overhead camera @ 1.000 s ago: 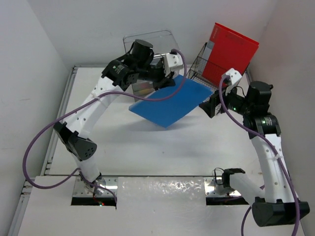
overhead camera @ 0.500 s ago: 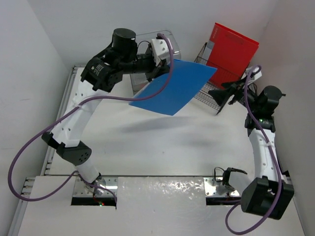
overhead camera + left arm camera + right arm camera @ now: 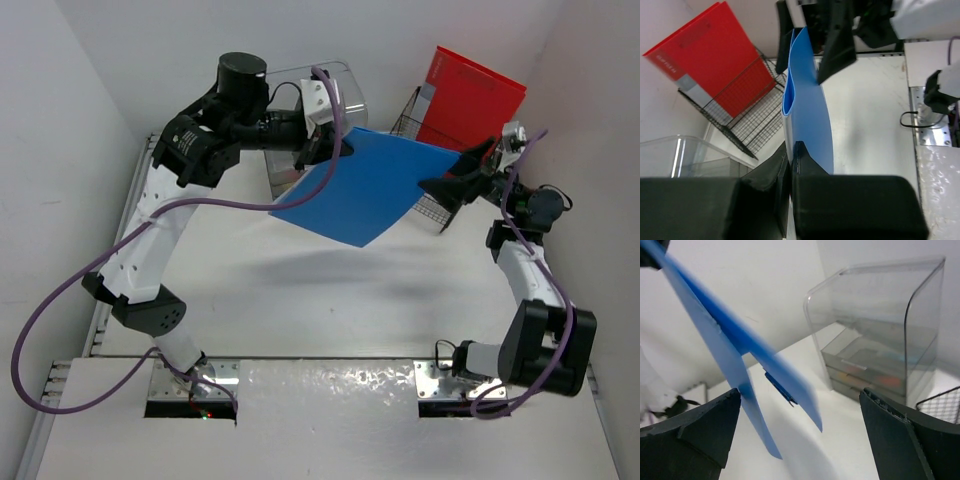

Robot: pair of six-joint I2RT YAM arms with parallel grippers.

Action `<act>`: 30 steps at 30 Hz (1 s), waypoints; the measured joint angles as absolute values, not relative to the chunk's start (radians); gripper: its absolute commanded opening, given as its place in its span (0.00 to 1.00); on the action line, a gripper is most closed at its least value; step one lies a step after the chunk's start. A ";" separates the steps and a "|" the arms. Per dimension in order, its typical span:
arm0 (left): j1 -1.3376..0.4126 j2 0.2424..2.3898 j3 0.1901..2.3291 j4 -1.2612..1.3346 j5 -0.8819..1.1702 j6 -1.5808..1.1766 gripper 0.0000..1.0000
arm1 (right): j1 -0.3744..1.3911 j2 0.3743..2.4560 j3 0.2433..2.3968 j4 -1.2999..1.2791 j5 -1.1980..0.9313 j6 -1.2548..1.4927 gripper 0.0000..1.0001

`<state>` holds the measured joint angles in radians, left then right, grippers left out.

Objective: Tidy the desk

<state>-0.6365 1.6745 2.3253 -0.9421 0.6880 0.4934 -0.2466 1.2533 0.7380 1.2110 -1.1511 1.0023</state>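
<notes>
Blue folder [image 3: 360, 195] aloft, tilted, above counter [image 3: 300, 290]. Left arm reared high, elbow bent, forearm reaching toward back right. Left end effector [image 3: 312, 155] clamped tight on folder's left edge. Right arm upright from base, wrist turned left. Right end effector [image 3: 457, 172] spread wide, folder's right corner between its fingers, not pinched. Counter white, flat beneath both arms. Red file [image 3: 470, 95] in wire rack [image 3: 405, 125], back right. Clear drawers [image 3: 345, 85] behind folder.

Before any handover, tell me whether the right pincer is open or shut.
Open. The right pincer shows its fingers wide apart, the blue folder between them, not clamped.
</notes>
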 measured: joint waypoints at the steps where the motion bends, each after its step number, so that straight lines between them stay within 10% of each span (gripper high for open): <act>1: -0.636 1.674 2.325 -0.947 0.701 0.494 0.00 | -0.246 1.281 0.748 1.225 -1.155 1.041 0.98; 16: -0.636 1.719 2.364 -0.950 0.812 0.472 0.00 | -0.112 1.283 0.757 1.286 -1.217 1.180 0.77; 22: -0.620 1.740 2.399 -0.892 0.806 0.440 0.00 | -0.107 1.234 0.746 1.280 -1.196 1.174 0.07; 26: -0.616 1.734 2.371 -0.846 0.790 0.434 0.00 | -0.109 1.195 0.731 1.278 -1.177 1.134 0.00; 29: -0.612 1.732 2.346 -0.807 0.772 0.428 0.18 | -0.109 1.174 0.715 1.269 -1.166 1.081 0.00; 30: -0.612 1.732 2.337 -0.792 0.758 0.424 0.39 | -0.109 1.165 0.708 1.261 -1.159 1.058 0.00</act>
<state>-0.6125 1.7325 2.3367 -0.7918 0.7578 0.4236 -0.1085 1.1648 0.7082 1.2606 -1.1595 1.0580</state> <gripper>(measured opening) 0.152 0.020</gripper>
